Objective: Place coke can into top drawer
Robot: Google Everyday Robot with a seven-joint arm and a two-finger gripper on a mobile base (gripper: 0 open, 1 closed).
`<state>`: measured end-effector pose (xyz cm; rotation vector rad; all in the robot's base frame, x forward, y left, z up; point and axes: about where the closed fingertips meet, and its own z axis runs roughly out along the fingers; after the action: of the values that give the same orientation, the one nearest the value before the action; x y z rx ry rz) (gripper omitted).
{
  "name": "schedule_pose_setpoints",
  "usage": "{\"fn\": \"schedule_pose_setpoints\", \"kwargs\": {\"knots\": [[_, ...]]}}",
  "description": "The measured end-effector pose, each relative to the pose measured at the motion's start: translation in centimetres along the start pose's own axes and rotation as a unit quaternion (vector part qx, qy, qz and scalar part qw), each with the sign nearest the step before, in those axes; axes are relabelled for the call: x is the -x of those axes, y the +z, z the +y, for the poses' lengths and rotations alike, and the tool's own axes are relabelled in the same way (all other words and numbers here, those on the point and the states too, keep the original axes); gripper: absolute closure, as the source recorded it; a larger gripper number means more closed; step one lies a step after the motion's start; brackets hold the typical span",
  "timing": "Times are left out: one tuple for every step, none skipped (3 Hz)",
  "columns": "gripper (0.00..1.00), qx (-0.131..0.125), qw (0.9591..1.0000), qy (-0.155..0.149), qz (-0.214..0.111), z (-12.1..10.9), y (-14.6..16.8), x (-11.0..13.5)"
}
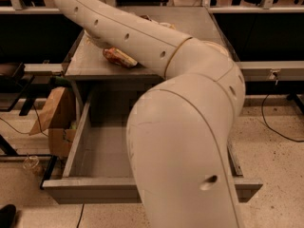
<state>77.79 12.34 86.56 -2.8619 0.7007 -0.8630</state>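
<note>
Coke can (119,57) red, sideways, pincer behind arm (142,37)

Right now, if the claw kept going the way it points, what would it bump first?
Probably the can lying on the table. The claw is right beside it, mostly hidden behind the arm, so its exact aim is unclear.
</note>
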Motion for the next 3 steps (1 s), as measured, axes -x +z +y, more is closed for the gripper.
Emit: {"fn": "schedule_pose_setpoints", "kwargs": {"knots": [[0.00,0.051,0.9986,0.011,-0.001,1.6,1.3,-0.2],[0.00,0.089,0.9958,0.021,0.004,3.3,1.6,-0.4],[0.16,0.105,0.9938,0.032,0.014,4.3,1.1,-0.7]]}}
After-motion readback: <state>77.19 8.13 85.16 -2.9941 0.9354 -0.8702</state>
